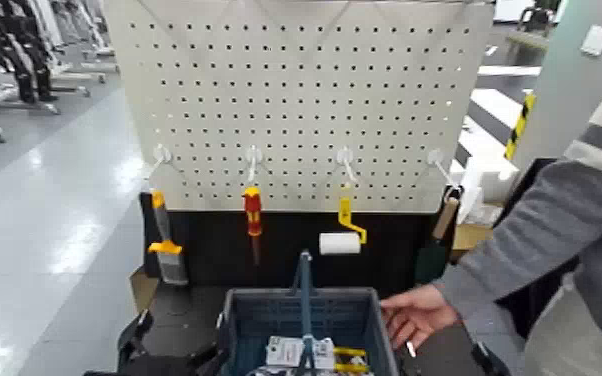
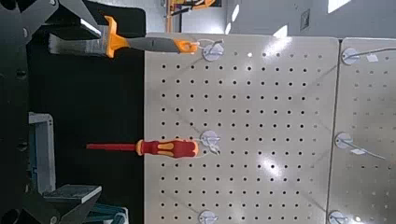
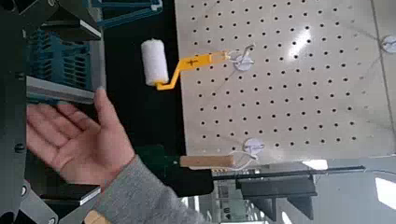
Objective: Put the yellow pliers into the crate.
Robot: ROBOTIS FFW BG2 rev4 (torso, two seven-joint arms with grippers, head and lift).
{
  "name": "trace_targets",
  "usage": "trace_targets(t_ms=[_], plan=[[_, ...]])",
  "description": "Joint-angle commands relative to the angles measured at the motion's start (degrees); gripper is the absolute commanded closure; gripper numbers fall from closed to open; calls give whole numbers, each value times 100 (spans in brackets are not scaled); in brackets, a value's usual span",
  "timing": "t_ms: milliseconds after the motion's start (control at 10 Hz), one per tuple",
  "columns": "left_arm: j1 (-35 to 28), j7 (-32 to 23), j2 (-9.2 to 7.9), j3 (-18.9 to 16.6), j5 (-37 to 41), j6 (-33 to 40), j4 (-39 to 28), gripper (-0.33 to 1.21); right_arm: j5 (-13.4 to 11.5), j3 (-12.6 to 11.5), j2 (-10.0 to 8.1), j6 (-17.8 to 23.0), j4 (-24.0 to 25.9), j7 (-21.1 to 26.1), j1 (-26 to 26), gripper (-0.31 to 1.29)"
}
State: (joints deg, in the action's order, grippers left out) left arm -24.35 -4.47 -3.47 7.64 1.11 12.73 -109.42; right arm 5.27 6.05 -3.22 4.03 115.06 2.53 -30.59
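The crate stands low in the middle of the head view, blue-grey with mesh sides and a blue handle bar across it. The yellow pliers lie inside on its floor, fixed to a printed card. My right gripper hangs beside the crate with its fingers spread wide and holding nothing. A person's open hand sits at the crate's right rim, and in the right wrist view it fills the space between my jaws. My left gripper is low at the crate's left, open and empty.
A white pegboard rises behind the crate. On its hooks hang a yellow-and-grey brush, a red screwdriver, a yellow-handled paint roller and a wooden-handled tool. The person's grey sleeve reaches in from the right.
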Motion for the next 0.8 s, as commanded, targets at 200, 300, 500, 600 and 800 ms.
trace_targets(t_ms=[200,300,500,600,800], plan=[[-114,-98,30,18,-6,19,-27,14,-26,142,-109,10,26,28,-52,17],[-114,-98,30,18,-6,10,-27,14,-26,133,-109,-16,34,28,-43,17],[-105,-98,30,9,-6,1,-18,14,-70,133,-109,-43,34,37,-17,18],[-114,-98,30,0,-6,1,-18,14,-79,133,-100,-51,34,37,-8,17],[-105,-89,30,0,-6,1,-18,14,-140,116,-82,-60,43,37,-8,15]])
